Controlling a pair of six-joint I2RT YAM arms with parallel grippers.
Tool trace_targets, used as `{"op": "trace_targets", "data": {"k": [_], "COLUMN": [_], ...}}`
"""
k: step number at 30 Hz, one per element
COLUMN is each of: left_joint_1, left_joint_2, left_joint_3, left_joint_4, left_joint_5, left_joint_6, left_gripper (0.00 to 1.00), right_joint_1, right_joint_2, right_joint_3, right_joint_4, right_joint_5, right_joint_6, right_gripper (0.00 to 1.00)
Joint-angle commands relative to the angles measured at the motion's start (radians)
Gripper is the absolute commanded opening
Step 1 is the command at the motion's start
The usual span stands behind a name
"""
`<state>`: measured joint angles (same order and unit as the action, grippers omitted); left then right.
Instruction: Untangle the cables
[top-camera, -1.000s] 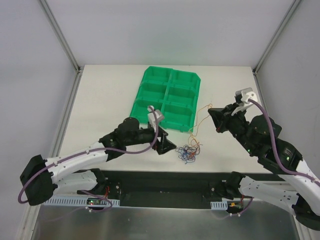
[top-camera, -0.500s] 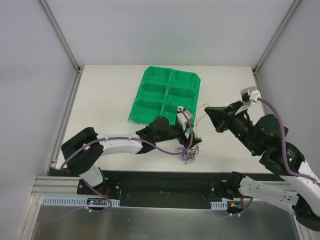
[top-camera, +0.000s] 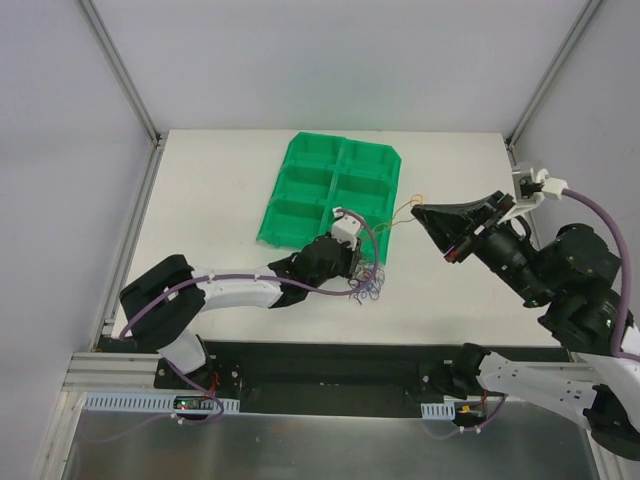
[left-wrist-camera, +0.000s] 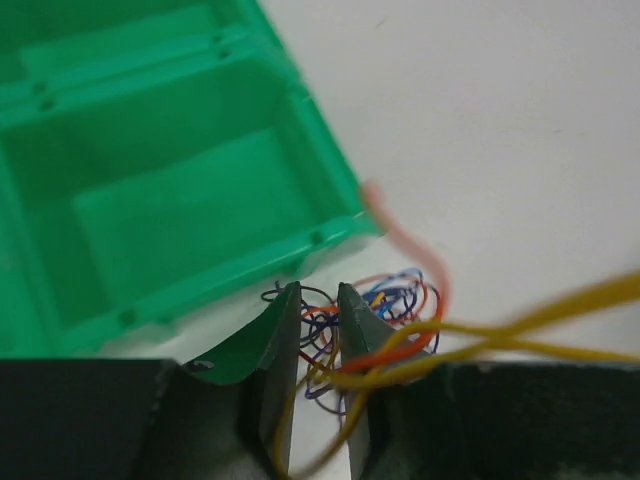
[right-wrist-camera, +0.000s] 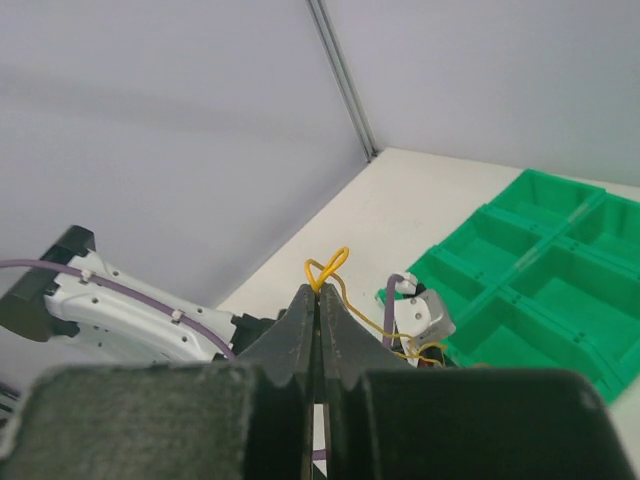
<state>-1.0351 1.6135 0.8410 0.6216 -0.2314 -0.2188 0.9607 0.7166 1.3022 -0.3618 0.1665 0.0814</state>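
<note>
A tangle of thin blue, purple, orange and red cables lies on the white table just in front of the green tray. My left gripper sits over it. In the left wrist view the jaws stand close together with strands of the tangle between them. A yellow cable runs off to the right. My right gripper is raised at the right, shut on that yellow cable, whose loop pokes out above the fingertips. The cable stretches back down to the tangle.
The green tray has several compartments; its near right corner is beside the tangle. A loose pinkish-orange cable curls past that corner. The left arm lies low across the table's front. Metal frame posts stand at the rear corners.
My left jaws have narrowed onto the tangle and drawn it a little left toward the tray. My right gripper has risen, stretching the yellow cable.
</note>
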Motion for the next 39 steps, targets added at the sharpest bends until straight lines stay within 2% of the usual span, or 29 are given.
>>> {"op": "trace_targets", "data": {"k": [1, 4, 10, 15, 17, 21, 22, 25, 26, 35, 39], "left_joint_1": [0.072, 0.124, 0.15, 0.161, 0.161, 0.161, 0.161, 0.156, 0.155, 0.09, 0.07], "left_joint_2": [-0.11, -0.205, -0.397, -0.547, -0.617, -0.724, -0.727, -0.66, -0.624, -0.233, -0.11], "left_joint_3": [-0.078, -0.19, -0.376, -0.445, -0.476, -0.531, -0.52, -0.441, -0.407, -0.137, -0.046], "left_joint_4": [-0.274, -0.312, -0.367, -0.362, -0.297, -0.038, 0.013, 0.062, 0.073, 0.27, 0.317], "left_joint_5": [-0.19, -0.201, -0.258, -0.22, -0.107, 0.27, 0.347, 0.536, 0.558, 0.868, 0.957], "left_joint_6": [-0.129, -0.198, -0.293, -0.269, -0.21, -0.081, -0.065, -0.021, -0.01, -0.021, -0.097], "left_gripper": [0.19, 0.17, 0.12, 0.15, 0.25, 0.69, 0.75, 0.82, 0.83, 0.82, 0.8], "right_joint_1": [-0.002, 0.0, 0.0, 0.0, 0.0, 0.0, -0.002, -0.002, -0.002, 0.0, 0.0], "right_joint_2": [0.004, 0.012, 0.041, 0.063, 0.075, 0.09, 0.093, 0.087, 0.084, 0.087, 0.083], "right_joint_3": [0.098, 0.126, 0.213, 0.218, 0.21, 0.193, 0.192, 0.186, 0.18, 0.19, 0.184], "right_joint_4": [0.106, 0.135, 0.141, 0.156, 0.156, 0.164, 0.165, 0.169, 0.172, 0.165, 0.162], "right_joint_5": [-0.031, -0.041, -0.019, 0.019, 0.016, 0.014, 0.014, 0.013, 0.013, 0.022, 0.028], "right_joint_6": [-0.034, -0.06, -0.132, -0.155, -0.149, -0.137, -0.132, -0.127, -0.129, -0.118, -0.112], "right_gripper": [0.0, 0.01, 0.01, 0.01, 0.01, 0.01, 0.01, 0.01, 0.01, 0.01, 0.01]}}
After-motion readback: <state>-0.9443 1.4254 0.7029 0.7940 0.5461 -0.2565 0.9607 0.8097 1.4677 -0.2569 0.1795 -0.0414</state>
